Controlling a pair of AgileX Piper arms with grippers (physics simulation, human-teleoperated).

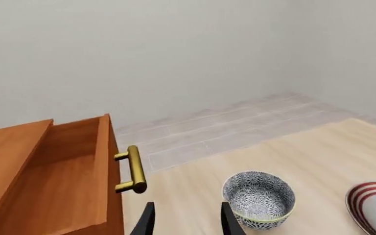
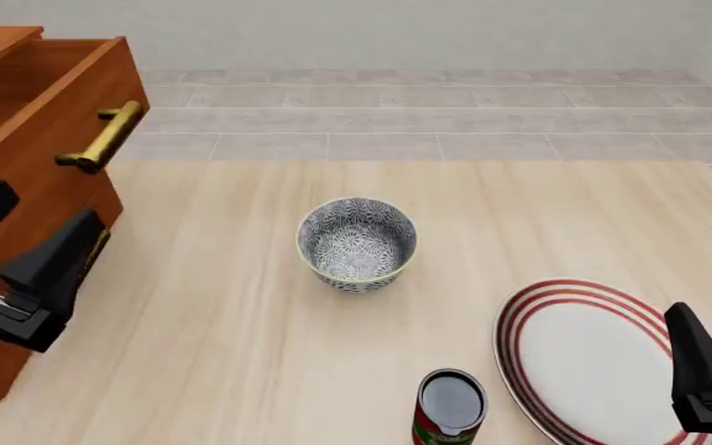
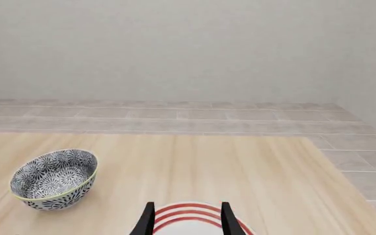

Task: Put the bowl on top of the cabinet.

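1. Bright, even, soft light fills all three views; no glare.
2. Shadows are faint: only slight shading under the bowl (image 2: 356,245) on the bench (image 2: 233,334).
3. Everything renders sharp, without blur or edge distortion.

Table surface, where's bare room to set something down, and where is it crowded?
Bare wood lies between the cabinet and the bowl, and beyond the bowl up to the table's far edge. It is crowded in the near right corner, where the can stands beside the plate.
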